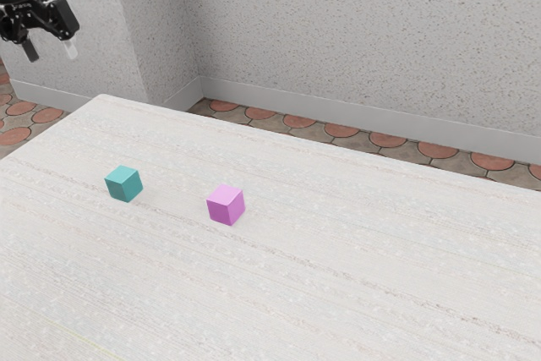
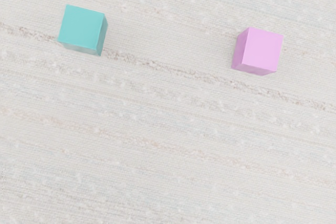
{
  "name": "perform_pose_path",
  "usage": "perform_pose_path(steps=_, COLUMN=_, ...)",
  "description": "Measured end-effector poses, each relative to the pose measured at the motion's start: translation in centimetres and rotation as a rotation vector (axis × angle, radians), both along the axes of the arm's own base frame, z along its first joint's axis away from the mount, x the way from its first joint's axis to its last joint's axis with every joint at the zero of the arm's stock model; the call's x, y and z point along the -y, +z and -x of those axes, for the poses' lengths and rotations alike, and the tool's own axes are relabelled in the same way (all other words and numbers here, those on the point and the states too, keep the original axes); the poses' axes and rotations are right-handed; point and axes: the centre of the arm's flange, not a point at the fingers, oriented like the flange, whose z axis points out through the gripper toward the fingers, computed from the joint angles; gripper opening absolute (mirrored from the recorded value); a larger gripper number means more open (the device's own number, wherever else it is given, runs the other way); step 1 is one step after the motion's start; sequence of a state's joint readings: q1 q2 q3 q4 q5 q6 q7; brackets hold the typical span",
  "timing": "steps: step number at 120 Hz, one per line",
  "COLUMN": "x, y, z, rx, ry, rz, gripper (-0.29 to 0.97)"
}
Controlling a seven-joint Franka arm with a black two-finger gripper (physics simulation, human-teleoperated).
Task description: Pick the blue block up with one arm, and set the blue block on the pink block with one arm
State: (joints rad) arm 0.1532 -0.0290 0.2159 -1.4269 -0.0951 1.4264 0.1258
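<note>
Exterior view: the claw (image 1: 51, 46) hangs in the upper left corner of the frame, high above the tabletop (image 1: 355, 293) and well apart from both blocks. Its two fingers stand spread with nothing between them. The blue block (image 1: 123, 183) sits flat on the tabletop at left of centre, and the pink block (image 1: 226, 205) lies near it, toward the exterior view's right, with a clear gap between them. From the wrist view, the blue block (image 2: 82, 29) and pink block (image 2: 258, 51) rest apart on the pale tabletop (image 2: 168, 156).
</note>
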Motion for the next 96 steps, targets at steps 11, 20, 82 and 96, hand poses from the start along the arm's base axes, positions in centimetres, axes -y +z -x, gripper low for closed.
perform_pose_path(steps=11, x=-1.2, y=-0.6, z=0.1, rx=-0.010, ry=0.015, rz=-0.006, gripper=0.65)
perform_pose_path(steps=20, x=-0.9, y=-2.7, z=-0.5, rx=-0.039, ry=0.004, rz=0.002, gripper=0.65)
perform_pose_path(steps=82, x=-5.1, y=-31.4, z=0.0, rx=0.040, ry=-0.080, rz=-0.117, gripper=0.65)
perform_pose_path(steps=96, x=-5.7, y=-36.2, z=1.9, rx=0.129, ry=-0.105, rz=-0.179, gripper=0.65)
